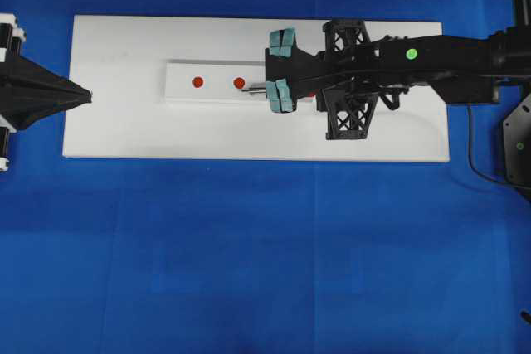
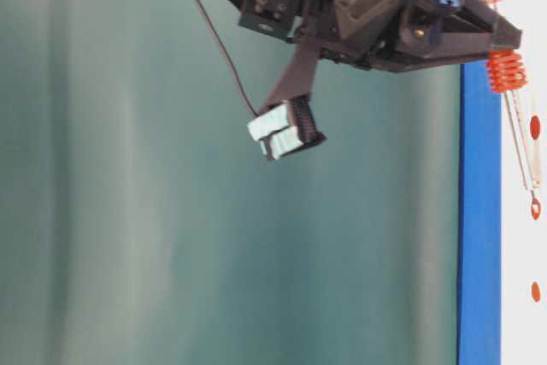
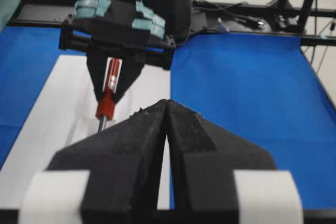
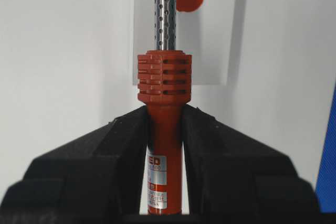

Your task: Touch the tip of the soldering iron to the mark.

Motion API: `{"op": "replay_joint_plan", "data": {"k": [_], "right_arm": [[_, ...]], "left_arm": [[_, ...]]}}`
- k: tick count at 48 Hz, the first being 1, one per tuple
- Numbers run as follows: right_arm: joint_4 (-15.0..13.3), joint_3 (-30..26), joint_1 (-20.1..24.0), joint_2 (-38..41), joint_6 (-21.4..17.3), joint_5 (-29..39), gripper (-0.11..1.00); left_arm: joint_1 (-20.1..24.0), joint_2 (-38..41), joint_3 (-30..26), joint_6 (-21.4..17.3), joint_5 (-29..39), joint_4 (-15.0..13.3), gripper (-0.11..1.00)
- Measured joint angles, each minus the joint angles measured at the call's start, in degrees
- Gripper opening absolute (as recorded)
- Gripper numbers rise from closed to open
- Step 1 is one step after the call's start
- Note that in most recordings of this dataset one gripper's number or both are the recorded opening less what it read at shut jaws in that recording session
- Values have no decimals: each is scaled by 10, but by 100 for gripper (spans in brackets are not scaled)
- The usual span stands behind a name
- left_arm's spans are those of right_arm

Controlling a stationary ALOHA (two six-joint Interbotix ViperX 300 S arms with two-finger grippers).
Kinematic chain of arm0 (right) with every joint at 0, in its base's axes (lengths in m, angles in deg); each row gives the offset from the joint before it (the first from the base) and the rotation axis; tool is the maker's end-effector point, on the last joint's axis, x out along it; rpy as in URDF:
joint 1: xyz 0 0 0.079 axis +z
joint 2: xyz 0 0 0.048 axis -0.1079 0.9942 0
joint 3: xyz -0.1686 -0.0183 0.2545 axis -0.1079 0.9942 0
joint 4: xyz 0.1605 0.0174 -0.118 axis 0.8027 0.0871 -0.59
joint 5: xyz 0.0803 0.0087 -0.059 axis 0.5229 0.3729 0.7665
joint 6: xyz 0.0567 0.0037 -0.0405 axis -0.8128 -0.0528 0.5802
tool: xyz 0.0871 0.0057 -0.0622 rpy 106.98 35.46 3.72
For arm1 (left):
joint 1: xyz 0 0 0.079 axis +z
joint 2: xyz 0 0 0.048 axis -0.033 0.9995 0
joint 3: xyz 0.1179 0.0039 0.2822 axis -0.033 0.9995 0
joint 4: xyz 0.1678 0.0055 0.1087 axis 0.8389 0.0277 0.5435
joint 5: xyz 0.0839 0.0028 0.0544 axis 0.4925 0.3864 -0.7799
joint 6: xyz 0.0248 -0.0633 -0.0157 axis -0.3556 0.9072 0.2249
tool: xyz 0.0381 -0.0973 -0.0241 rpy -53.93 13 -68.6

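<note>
The right gripper (image 4: 164,129) has its jaws clamped on the iron (image 4: 164,85), tip seemingly just right of the nearer mark (image 1: 239,83) on the white board (image 1: 124,122). Ease it left, lowering gently. The left gripper (image 3: 167,129), jaws closed, idles far left.

Right arm (image 1: 431,51): matte black housing, open lattice brackets on both sides, one green dot marker. Teal foam pads (image 1: 282,43) are fitted at the gripper carriage. Left gripper (image 3: 167,109): black wedge-shaped fingers, white tape bands (image 3: 55,195) near their bases.
</note>
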Motion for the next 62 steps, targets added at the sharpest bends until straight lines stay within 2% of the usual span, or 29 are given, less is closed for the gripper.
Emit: {"op": "replay_joint_plan", "data": {"k": [15,62], "right_arm": [[0,1,-11,6,-1,-18,6],[0,6,-12,6,0,-18,6]], "left_arm": [[0,1,0,0,0,-1,0],[0,1,0,0,0,-1,0]]}}
